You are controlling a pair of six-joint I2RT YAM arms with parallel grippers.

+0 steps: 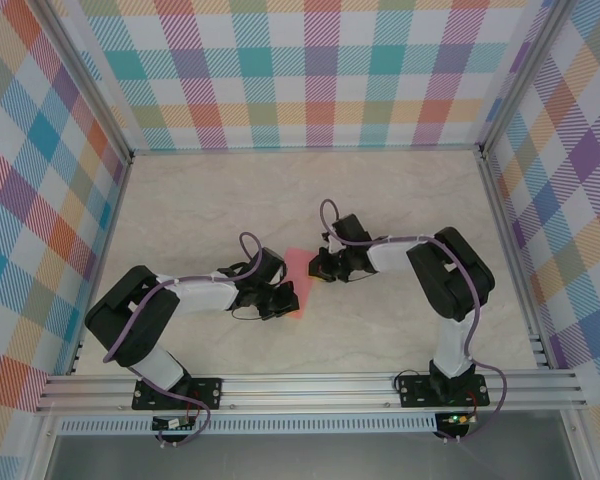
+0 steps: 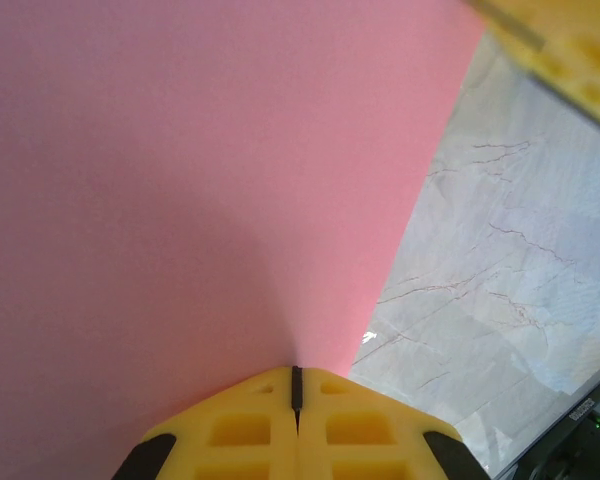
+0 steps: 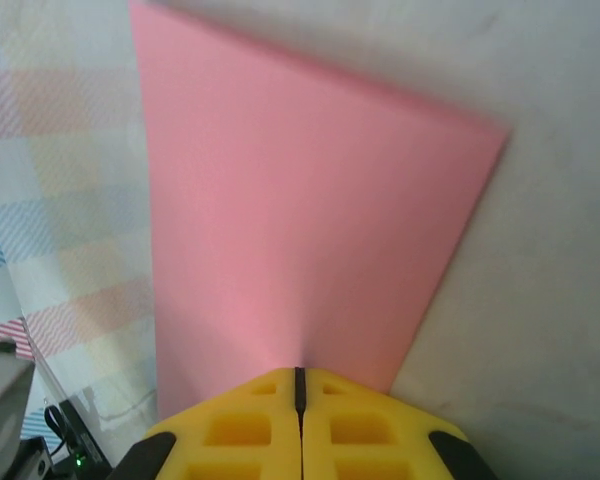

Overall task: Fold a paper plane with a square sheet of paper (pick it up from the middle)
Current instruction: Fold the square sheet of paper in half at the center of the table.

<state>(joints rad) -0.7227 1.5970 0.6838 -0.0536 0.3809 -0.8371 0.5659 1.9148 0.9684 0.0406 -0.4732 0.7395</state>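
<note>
Yellow-tipped and pressed tight, the left gripper [image 2: 296, 375] is pinched on the near edge of the square sheet of paper [image 2: 200, 200], with no gap left between its jaws. The right gripper [image 3: 300, 375] is likewise clamped on the sheet, on the opposite side. A two-sided hold of this kind is judged to keep the thin, limp paper taut and under control, so that it can be turned or laid down for a crease. No crease is visible in the smooth pink surface, and whether it is a single layer cannot be told. Beyond the paper, the pale marbled tabletop [image 2: 500, 290] is seen. The sheet appears raised or tilted off it, though this is not certain.

In the top view, both arms are bent at the elbow from their bases at the near rail and reached inward. The left wrist is brought in from the lower left and the right from the upper right, so the sheet is held between them near the middle of the tabletop. The far plaid wall [image 1: 320, 70] is well apart.
</note>
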